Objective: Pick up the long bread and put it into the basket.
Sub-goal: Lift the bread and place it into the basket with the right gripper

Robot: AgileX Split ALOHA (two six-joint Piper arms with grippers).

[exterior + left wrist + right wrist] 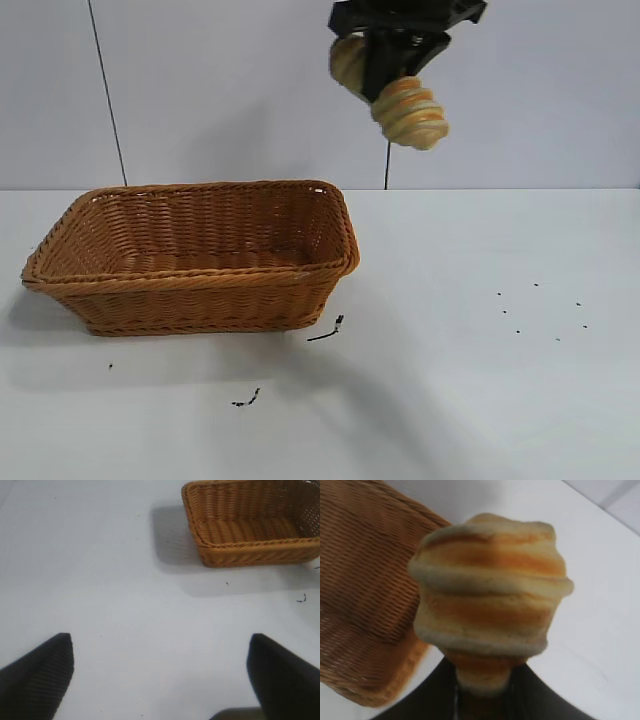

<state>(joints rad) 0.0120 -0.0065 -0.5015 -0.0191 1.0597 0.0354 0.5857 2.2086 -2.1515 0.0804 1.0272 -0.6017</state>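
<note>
A: Left to right, quick. What's on the left?

B: The basket (195, 255), orange-brown wicker, sits on the white tabletop (480, 400) toward its left and back edge, upright, nothing visible inside. Left wrist view shows it too (250, 525), well away from the left gripper (160, 675).

A: Left gripper state?

B: Spread wide. Two dark fingertips (37, 677) at opposite sides of its own view, only bare tabletop (125, 590) between them. Holding nothing. Not visible in the exterior view.

A: Anything in front of the basket?

B: Small dark scraps on the tabletop: one just off the basket's front right corner (328, 331), another nearer the front edge (248, 399). Scattered dark specks (540, 310) further right.

A: And the bread?

B: The long bread (408, 108) is up in the air, well above the tabletop, up and to the right of the basket's right end, not over its opening as far as I can tell. Tilted, lower end pointing down-right.

A: Who has it?

B: The right gripper (385, 62), at the top of the exterior view, clamped around the loaf's middle; both ends stick out past the black fingers. Right wrist view: loaf end (490, 595) fills the frame, spiral ridges clear, basket (365, 590) beside and below it.
</note>
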